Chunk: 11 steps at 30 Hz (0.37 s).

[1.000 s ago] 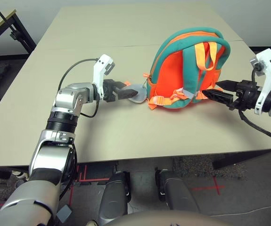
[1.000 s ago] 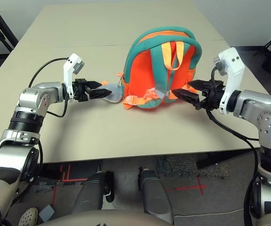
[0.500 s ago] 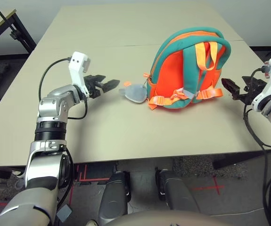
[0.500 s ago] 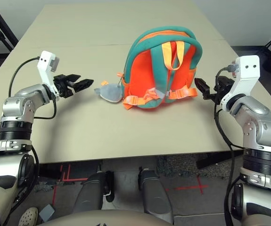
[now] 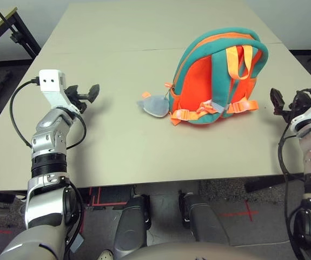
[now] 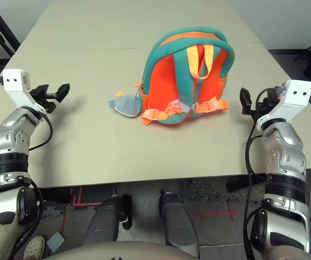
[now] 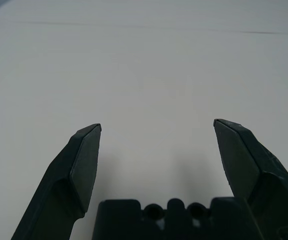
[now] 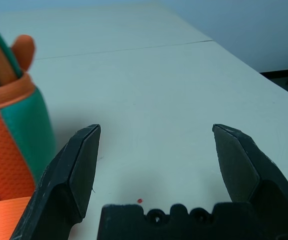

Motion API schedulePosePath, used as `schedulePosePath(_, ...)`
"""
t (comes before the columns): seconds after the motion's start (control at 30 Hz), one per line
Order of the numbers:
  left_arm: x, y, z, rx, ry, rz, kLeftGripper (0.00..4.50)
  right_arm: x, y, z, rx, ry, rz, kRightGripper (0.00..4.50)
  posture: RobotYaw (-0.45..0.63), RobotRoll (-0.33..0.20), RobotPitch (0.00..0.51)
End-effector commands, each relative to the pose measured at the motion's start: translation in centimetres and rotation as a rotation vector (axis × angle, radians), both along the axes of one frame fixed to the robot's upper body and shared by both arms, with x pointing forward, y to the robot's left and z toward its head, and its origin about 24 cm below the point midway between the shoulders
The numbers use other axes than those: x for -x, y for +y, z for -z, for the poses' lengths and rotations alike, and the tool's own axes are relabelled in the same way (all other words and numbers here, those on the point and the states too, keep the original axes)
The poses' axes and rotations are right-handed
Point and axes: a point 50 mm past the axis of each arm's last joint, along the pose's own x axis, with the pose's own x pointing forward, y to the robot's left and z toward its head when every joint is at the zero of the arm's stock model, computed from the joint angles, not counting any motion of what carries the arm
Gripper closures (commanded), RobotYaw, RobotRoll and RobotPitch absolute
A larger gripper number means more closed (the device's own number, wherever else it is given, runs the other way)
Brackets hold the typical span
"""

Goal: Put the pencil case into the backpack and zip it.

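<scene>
Orange-panelled, teal-edged plush backpack (image 5: pixel 217 81) stands upright mid-worktop (image 5: pixel 117 141), zip apparently closed and straps facing the robot; its grey plush charm (image 5: pixel 154 104) lies beside it. No pencil case shows, so it is probably inside. Left wrist view: the left tool (image 7: pixel 156 150) gapes empty over bare worktop. Right wrist view: the right tool (image 8: pixel 156 150) is spread empty just beside the backpack, likely parked clear

Backpack (image 5: pixel 217 78) stands upright mid-table (image 5: pixel 117 146); plush charm (image 5: pixel 154 104) lies on the table at its left.
</scene>
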Motion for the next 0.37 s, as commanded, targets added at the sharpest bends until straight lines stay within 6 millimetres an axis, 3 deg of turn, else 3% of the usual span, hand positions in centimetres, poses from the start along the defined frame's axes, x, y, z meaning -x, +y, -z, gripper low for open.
schedulePosePath(0.03,0.62,0.71,1.08,-0.012,0.026,-0.045,0.0,0.07,-0.05,0.83,0.004,0.008,0.015,0.06,-0.05,0.0,0.204)
schedulePosePath(0.37,0.39,0.44,1.41,-0.012,0.033,-0.056,0.0,-0.01,0.27,1.17,0.007,0.009,0.008,0.06,-0.06,0.0,0.199)
